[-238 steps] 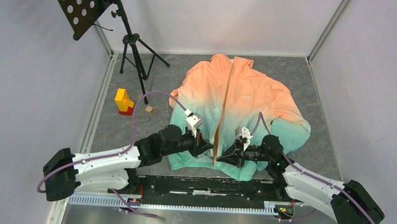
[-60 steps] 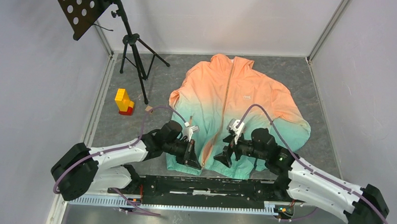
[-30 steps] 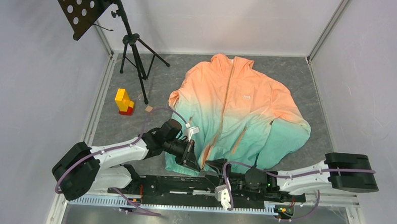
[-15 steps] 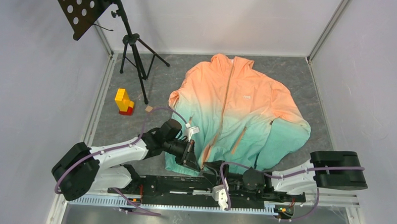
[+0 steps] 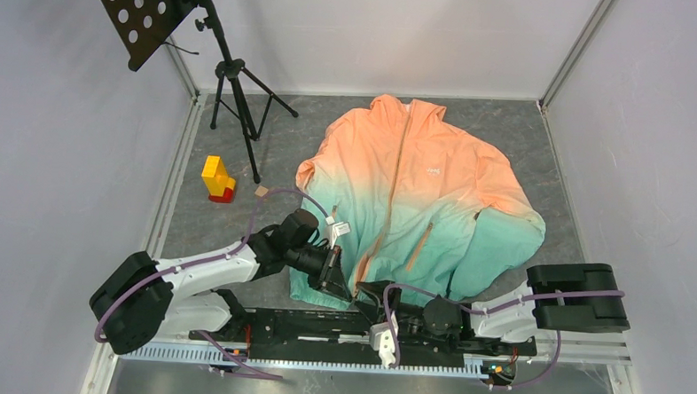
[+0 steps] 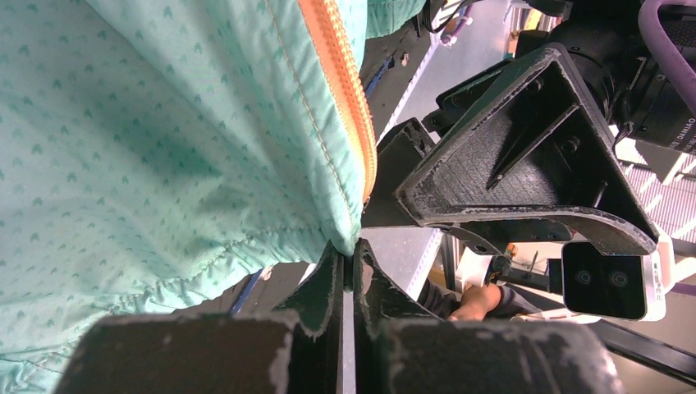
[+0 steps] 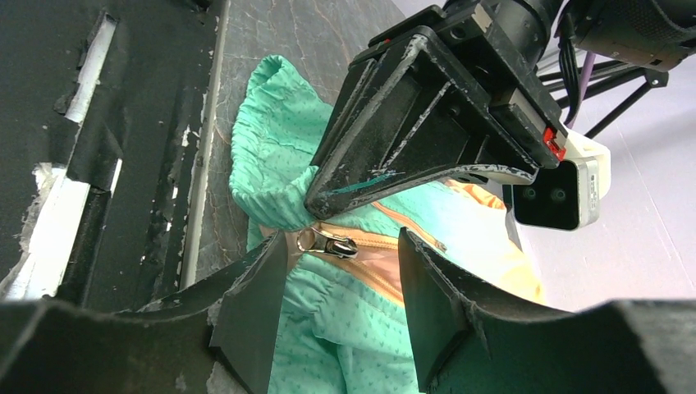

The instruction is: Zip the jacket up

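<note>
**Both claws at the hem, slider between parted jaws**

Nearest, along the near edge of the tabletop [image 5: 286, 132], runs the black base rail [image 5: 304, 324]. The right arm [image 5: 500, 315] lies low along it, reaching in from the right. The jacket's [image 5: 416, 191] teal hem ends just beyond this rail, so little room is left between cloth and edge.

At that hem the left claw [image 6: 351, 250] is closed tight on the jacket. Its two fingers are pressed together on the gathered lower corner of the left front panel, just beside the orange zipper tape [image 6: 336, 82]. The right claw [image 7: 341, 246] faces it closely, jaws parted. The metal zipper slider [image 7: 328, 243] sits between the fingertips with a gap on either side, and the claw grips nothing. The slider is low, right at the hem, under the tip of the left claw.

Farther on, the jacket lies flat and face up, teal fading to peach, its tan centre zipper [image 5: 400, 164] running toward the hood. The right sleeve is folded in and its edge comes near the right wall [image 5: 648, 175]. The hood lies close to the back wall [image 5: 378, 38].

To the left of the jacket a broad band of grey tabletop shows. On it stand a yellow block on a red base [image 5: 214, 178] and a small wooden cube [image 5: 262, 192], the cube near the left sleeve. Beyond them, in the far left corner, the music stand [image 5: 144, 10] spreads its tripod legs [image 5: 239, 86] apart from the jacket's shoulder.
</note>
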Tool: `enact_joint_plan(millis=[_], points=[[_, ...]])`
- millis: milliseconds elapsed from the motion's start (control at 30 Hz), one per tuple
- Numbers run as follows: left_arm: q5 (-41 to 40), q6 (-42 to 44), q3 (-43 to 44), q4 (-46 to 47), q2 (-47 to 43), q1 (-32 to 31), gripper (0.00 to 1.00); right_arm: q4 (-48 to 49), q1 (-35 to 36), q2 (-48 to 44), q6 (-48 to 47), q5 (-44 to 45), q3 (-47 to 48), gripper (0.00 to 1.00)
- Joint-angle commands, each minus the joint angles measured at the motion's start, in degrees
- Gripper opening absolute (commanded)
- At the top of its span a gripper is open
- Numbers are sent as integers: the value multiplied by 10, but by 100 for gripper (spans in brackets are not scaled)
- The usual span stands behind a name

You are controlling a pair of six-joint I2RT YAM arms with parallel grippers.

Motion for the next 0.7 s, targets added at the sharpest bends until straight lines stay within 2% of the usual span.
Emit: enact_joint_plan(millis=[0,300,667], points=[[21,-13,11,12,-10,2,2,52,4,4,3,18,6,58],[22,-12,12,12,-4,2,2,67,4,-3,18,7,-9,53],[22,-12,13,12,2,2,2,69,4,-23,26,17,-23,51]])
